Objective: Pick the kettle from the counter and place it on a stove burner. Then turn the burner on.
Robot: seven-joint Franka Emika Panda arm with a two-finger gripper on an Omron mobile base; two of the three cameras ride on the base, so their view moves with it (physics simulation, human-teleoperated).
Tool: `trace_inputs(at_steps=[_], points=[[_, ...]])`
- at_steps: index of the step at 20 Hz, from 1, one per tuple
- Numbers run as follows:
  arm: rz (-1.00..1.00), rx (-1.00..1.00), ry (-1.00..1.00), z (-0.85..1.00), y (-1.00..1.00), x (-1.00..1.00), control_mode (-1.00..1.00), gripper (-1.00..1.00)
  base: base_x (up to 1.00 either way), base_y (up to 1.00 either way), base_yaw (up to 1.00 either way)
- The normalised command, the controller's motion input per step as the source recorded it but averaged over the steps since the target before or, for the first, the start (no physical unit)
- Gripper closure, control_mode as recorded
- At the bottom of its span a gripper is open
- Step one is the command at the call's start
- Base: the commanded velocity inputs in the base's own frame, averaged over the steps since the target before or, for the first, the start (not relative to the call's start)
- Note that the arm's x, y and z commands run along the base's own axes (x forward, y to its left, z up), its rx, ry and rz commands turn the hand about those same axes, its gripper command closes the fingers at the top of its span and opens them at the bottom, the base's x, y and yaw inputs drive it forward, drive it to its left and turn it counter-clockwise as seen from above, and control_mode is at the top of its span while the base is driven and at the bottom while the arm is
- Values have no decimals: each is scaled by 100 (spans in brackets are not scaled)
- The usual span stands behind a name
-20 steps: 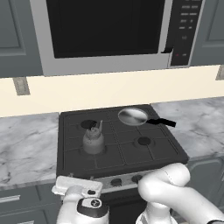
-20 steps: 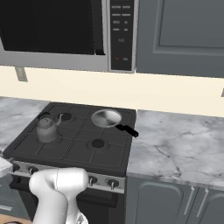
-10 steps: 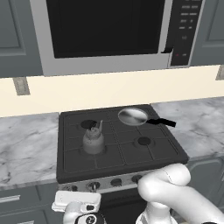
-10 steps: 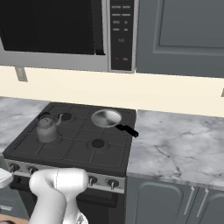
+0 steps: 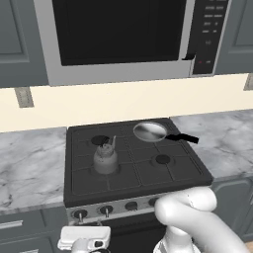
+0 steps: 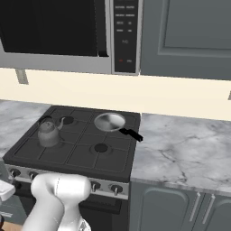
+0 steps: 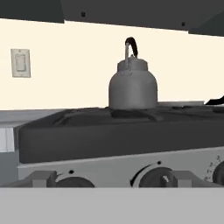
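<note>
The kettle [image 5: 105, 158] already stands on the near-left burner [image 5: 105, 169] of the stove [image 5: 188, 170], upright, its arched handle above the dome and nothing gripping it; the marble worktop [image 5: 29, 158] to the left of the stove holds nothing of the task now. So the carrying part looks finished and what remains is the flame. That would explain why the end effector [image 5: 84, 238] sits so low, in front of the stove's front panel and level with the row of knobs [image 5: 105, 211]: from the hand view the camera looks level across the panel, with the kettle [image 7: 132, 85] rising behind and two knobs [image 7: 154, 177] just ahead. The two fingertips [image 7: 42, 178] stand apart, with two knobs showing between them and not touched, so the end effector is spread fairly wide. A frying pan [image 5: 150, 131] lies on the far-right burner, handle pointing right, well apart from the kettle and out of the way.
</note>
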Motion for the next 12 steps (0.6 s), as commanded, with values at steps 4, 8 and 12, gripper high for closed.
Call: trace_inputs(at_steps=[4,8,12], points=[[0,-1,0,-38,20,1,-100,-100,0,0,0],[0,0,0,-23,12,7,-100,-100,0,0,0],[0,0,0,-16,3,13,-100,-100,0,0,0]])
